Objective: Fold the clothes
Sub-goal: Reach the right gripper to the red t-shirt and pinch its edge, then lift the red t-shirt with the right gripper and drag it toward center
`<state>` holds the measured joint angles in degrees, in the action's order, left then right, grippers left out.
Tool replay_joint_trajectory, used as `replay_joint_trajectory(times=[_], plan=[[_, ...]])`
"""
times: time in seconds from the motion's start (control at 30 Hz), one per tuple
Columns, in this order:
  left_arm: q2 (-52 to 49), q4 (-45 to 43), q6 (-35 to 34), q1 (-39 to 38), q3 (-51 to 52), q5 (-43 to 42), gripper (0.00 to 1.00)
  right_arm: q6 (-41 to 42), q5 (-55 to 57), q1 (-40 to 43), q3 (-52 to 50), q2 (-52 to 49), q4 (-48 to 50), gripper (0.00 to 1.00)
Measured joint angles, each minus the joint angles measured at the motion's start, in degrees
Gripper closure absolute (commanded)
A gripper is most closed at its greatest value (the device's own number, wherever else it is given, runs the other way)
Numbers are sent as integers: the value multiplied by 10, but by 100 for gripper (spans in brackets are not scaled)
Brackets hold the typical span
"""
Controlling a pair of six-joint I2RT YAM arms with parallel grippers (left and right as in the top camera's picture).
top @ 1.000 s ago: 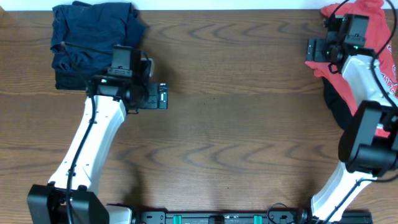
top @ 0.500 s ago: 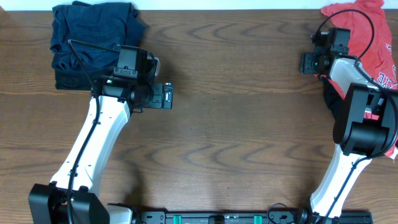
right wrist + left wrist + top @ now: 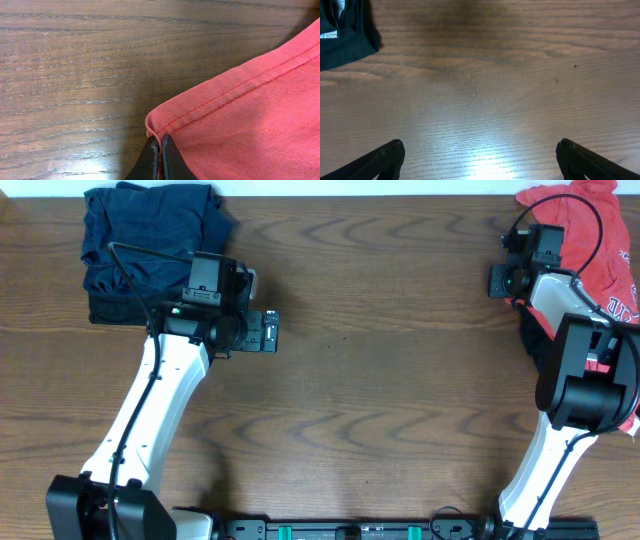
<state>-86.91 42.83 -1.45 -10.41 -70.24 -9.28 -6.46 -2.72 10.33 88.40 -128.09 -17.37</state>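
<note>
The coral-red T-shirt (image 3: 590,230) lies crumpled at the table's far right corner, with white lettering near the right edge. My right gripper (image 3: 500,280) is at the shirt's left edge. In the right wrist view the jaws are shut on the hemmed corner of the T-shirt (image 3: 250,110), with a thin fold of red cloth pinched in the right gripper (image 3: 161,150). A black garment (image 3: 535,340) shows below the red one, partly under the right arm. My left gripper (image 3: 268,332) hovers open over bare wood, its fingertips (image 3: 385,157) wide apart with nothing between them.
A dark navy garment (image 3: 150,240) lies bunched at the far left corner, just behind the left arm; its edge shows in the left wrist view (image 3: 345,35). The wooden table (image 3: 380,380) spans between the two arms.
My right gripper has lowered to the shirt's left corner and closed from open onto its hem. The left arm has shifted slightly to the right, still open.
</note>
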Motion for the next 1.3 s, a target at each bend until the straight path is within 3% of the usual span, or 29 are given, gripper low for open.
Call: replay_joint_trajectory(times=[0.27,0.57,0.7,1.3], plan=[[0,-27,0,0,0,0,2,1,-1,-4,0,47,-42,99],[0,-29,0,0,0,0,2,7,-1,-74,3,290,-66,99],[5,-29,0,0,0,0,2,19,-2,-114,5,337,-76,99],[245,7,0,109,-3,0,2,59,-41,-417,5,354,-86,99]])
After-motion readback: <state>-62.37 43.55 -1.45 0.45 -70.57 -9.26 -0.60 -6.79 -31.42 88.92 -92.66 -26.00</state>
